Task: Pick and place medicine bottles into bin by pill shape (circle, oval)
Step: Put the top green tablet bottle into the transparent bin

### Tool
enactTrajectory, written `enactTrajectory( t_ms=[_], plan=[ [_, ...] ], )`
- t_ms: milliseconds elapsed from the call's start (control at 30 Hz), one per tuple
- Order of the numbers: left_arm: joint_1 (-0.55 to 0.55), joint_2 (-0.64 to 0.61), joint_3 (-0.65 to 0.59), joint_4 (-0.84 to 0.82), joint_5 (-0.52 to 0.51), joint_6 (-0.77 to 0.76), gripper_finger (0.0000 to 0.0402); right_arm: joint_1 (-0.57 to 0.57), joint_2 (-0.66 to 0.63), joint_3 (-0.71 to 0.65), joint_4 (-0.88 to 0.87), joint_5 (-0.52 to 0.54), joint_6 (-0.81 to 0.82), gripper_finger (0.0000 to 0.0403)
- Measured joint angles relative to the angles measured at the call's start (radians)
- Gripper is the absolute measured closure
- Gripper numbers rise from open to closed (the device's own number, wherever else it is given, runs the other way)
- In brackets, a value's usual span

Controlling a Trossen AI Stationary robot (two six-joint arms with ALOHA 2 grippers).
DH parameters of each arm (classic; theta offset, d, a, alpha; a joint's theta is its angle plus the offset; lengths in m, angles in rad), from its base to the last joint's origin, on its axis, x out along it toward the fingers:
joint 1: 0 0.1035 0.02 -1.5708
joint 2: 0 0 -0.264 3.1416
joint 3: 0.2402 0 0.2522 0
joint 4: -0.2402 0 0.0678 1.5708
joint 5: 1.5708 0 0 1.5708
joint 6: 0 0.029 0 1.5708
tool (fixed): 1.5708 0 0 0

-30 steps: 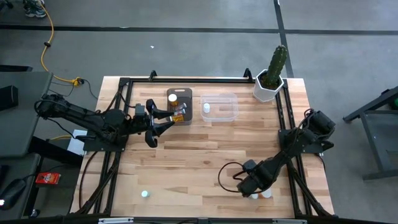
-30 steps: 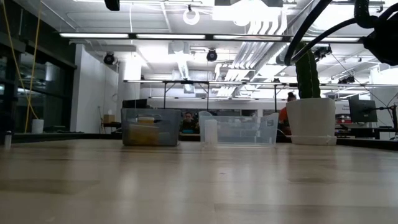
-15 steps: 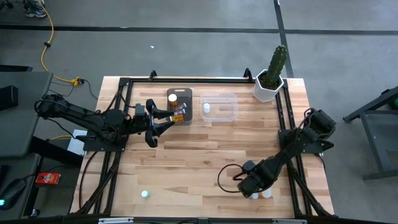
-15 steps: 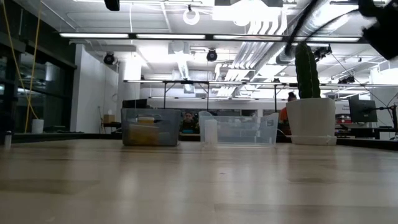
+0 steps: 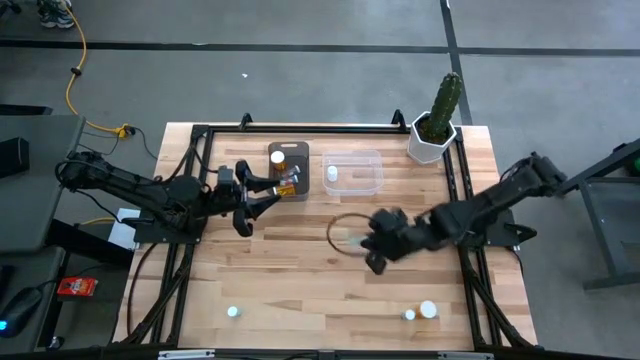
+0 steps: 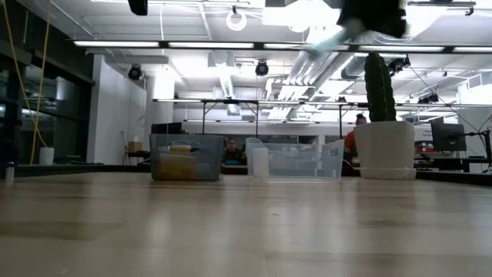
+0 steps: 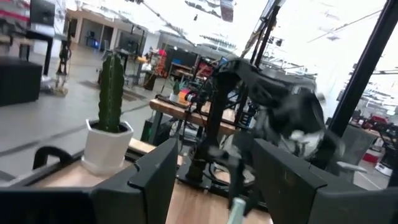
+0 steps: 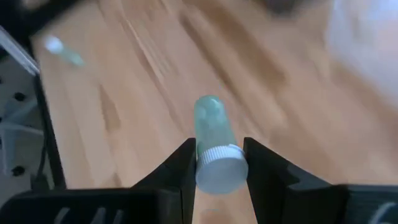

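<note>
My right gripper (image 5: 375, 250) is above the middle of the table, shut on a pale clear bottle with a white cap (image 8: 214, 140); it shows blurred at the top of the low view (image 6: 369, 15). My left gripper (image 5: 247, 203) is open and empty, just left of the dark bin (image 5: 289, 150). That bin holds amber bottles (image 5: 279, 158). A white-capped bottle (image 5: 331, 173) stands at the left end of the clear bin (image 5: 360, 158). Three small bottles rest on the table near the front edge: one at the left (image 5: 232, 311) and two at the right (image 5: 428, 309). My right gripper pinches the pale bottle between its two fingers (image 8: 184, 169) at the cap end (image 8: 219, 168). The bottle lies along the fingers, its bottom pointing away from the wrist. It is lifted clear of the table.
A white pot with a green cactus (image 5: 435, 125) stands at the far right corner. A dark metal frame (image 5: 200, 140) runs along the table's left, far and right sides. A cable loop (image 5: 343, 232) hangs by my right gripper. Bare wood lies between the bins and the front edge.
My right gripper has risen from the table's near right corner and swung toward the middle of the table, carrying the pale bottle, which is lifted clear. Two bottles stay where it was. My left arm has kept still.
</note>
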Motion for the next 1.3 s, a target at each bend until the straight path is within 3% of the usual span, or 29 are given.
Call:
enactTrajectory(
  t_ms=[133, 333, 533, 900, 1000, 1100, 1300],
  plan=[
    [0.000, 0.000, 0.000, -0.072, 0.032, -0.080, 0.0206, -0.127, -0.009, 0.000, 0.180, -0.023, -0.285, 0.0308],
    [0.000, 0.000, 0.000, -0.233, 0.098, -0.157, 0.0206, -0.255, 0.000, 0.000, 0.348, -0.137, -0.545, 0.0308],
    [0.000, 0.000, 0.000, -0.240, 0.096, -0.162, 0.0206, -0.300, -0.003, 0.000, 0.368, -0.207, -0.621, 0.0308],
    [0.000, 0.000, 0.000, -0.242, 0.069, -0.162, 0.0206, -0.306, -0.005, 0.003, 0.363, -0.176, -0.644, 0.0308],
    [0.000, 0.000, 0.000, -0.242, 0.068, -0.162, 0.0206, -0.349, -0.004, 0.071, 0.264, -0.104, -0.623, 0.0308],
    [0.000, 0.000, 0.000, -0.242, 0.068, -0.163, 0.0206, -0.434, 0.023, 0.207, 0.048, -0.091, -0.566, 0.0308],
    [0.000, 0.000, 0.000, -0.242, 0.067, -0.164, 0.0206, -0.641, 0.202, 0.481, -0.429, -0.182, -0.545, 0.0308]
  ],
)
